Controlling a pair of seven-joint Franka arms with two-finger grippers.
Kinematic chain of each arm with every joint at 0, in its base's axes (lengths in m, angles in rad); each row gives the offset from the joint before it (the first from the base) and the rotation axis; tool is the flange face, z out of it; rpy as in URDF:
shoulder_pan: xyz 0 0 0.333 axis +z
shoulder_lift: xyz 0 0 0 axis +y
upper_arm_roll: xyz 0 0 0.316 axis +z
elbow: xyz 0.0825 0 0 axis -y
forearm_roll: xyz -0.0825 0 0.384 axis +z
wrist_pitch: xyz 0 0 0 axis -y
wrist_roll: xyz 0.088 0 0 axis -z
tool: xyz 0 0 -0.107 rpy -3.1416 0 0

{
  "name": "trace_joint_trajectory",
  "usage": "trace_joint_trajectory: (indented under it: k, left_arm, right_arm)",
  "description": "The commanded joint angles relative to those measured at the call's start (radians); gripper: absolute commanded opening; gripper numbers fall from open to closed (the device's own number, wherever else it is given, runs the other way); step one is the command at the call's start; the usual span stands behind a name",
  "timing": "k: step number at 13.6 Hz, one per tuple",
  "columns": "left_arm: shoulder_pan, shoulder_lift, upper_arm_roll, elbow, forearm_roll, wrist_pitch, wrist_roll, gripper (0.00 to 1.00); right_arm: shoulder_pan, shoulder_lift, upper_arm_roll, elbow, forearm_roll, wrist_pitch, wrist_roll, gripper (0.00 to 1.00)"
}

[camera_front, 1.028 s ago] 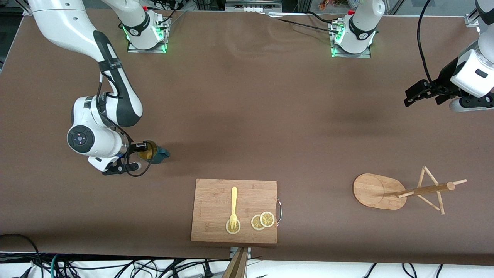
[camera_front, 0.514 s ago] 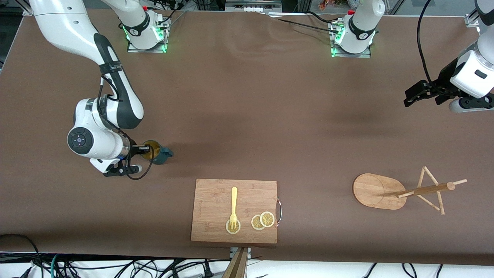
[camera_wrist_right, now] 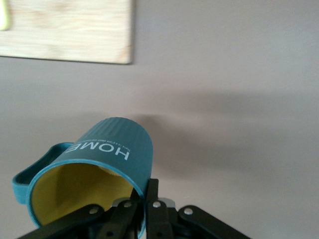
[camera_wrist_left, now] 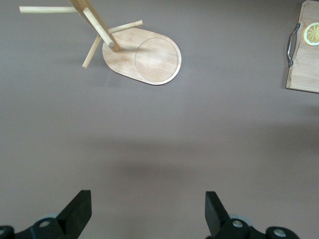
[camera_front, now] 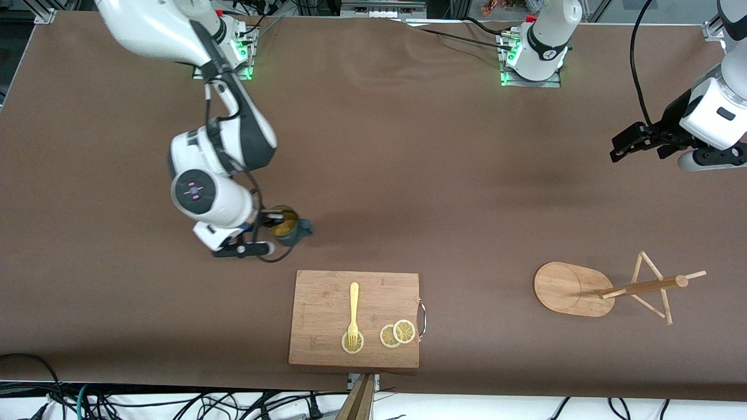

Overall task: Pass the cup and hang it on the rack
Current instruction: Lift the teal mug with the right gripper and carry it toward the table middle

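Note:
My right gripper (camera_front: 279,222) is shut on the rim of the cup (camera_front: 290,226), a dark teal mug with a yellow inside, and holds it above the table close to the cutting board. In the right wrist view the cup (camera_wrist_right: 94,174) has its wall pinched between the fingers (camera_wrist_right: 151,199), one inside and one outside. The rack (camera_front: 618,287), a light wooden mug tree with an oval base, stands toward the left arm's end of the table. My left gripper (camera_front: 627,143) waits open in the air, and the rack (camera_wrist_left: 142,52) shows in its wrist view.
A wooden cutting board (camera_front: 327,344) with a metal handle lies near the front edge. A yellow fork (camera_front: 353,312) and lemon slices (camera_front: 397,333) lie on it. Both arm bases stand along the table's back edge.
My right arm has carried the cup toward the middle of the table, toward the left arm's end. The left arm has not moved.

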Motion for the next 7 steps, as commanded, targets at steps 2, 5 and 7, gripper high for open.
trace_joint_trajectory:
  k: [2, 5, 7]
  left_arm:
    - [0.01, -0.002, -0.006, 0.0, -0.024, 0.006, -0.005, 1.0]
    - [0.01, -0.002, -0.006, -0.001, -0.024, 0.006, -0.007, 1.0]
    - [0.01, -0.001, -0.006, -0.001, -0.024, 0.006, -0.005, 1.0]
  right_arm:
    - [0.134, 0.127, -0.006, 0.213, 0.076, -0.062, 0.218, 0.0]
    - [0.266, 0.196, -0.006, 0.308, 0.076, -0.045, 0.405, 0.0]
    - [0.348, 0.234, -0.006, 0.344, 0.076, -0.015, 0.488, 0.0]
